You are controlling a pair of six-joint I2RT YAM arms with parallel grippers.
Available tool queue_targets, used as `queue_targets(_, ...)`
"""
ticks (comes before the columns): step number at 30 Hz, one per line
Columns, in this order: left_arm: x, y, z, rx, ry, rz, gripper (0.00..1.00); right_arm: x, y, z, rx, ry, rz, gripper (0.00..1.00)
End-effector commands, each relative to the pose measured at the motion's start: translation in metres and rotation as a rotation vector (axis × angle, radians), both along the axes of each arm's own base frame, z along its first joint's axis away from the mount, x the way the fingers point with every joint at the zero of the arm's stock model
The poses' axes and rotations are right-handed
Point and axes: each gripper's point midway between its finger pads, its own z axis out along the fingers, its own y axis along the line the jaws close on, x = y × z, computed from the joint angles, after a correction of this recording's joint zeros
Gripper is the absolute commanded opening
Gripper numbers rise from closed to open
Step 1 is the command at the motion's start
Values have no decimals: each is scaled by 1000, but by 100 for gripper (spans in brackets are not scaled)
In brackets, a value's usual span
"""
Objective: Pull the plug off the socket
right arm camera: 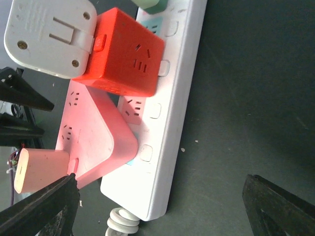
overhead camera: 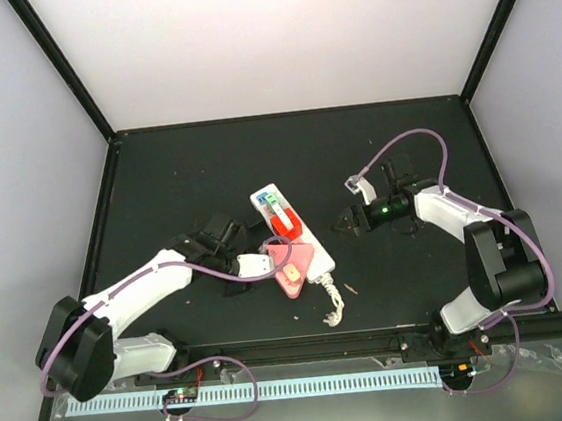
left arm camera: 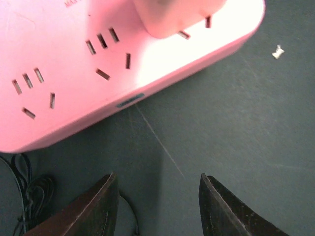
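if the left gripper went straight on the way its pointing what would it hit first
Ahead of the left gripper lies the pink adapter: its near edge comes first, with only bare table between, though height is unclear.

Black tabletop (overhead camera: 205, 158) boxed by pale walls (overhead camera: 282, 29) under even light.

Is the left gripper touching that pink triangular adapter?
Apart. The left wrist view shows bare tabletop between the left gripper and the pink adapter.
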Motion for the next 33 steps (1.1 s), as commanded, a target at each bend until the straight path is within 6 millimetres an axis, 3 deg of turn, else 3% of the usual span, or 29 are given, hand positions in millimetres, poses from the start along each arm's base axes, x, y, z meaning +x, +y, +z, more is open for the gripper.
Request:
queue_targets(1,23,-22,1,-81,-10,25,46,-9,14,-9,9,24,43,93)
queue_targets(16,92,-57,8,-217,1,158,33,-13,22,-26,30,104,61,92)
queue_targets(20,111,-56,2,-205,10,194,30,-14,22,-31,34,122,57,92)
queue_targets(26,124,-53,0,-219,27,218,30,-16,24,-38,41,162,59,92)
queue_targets(33,135,-52,2,-215,45,240,30,-37,46,-48,29,202,135,93)
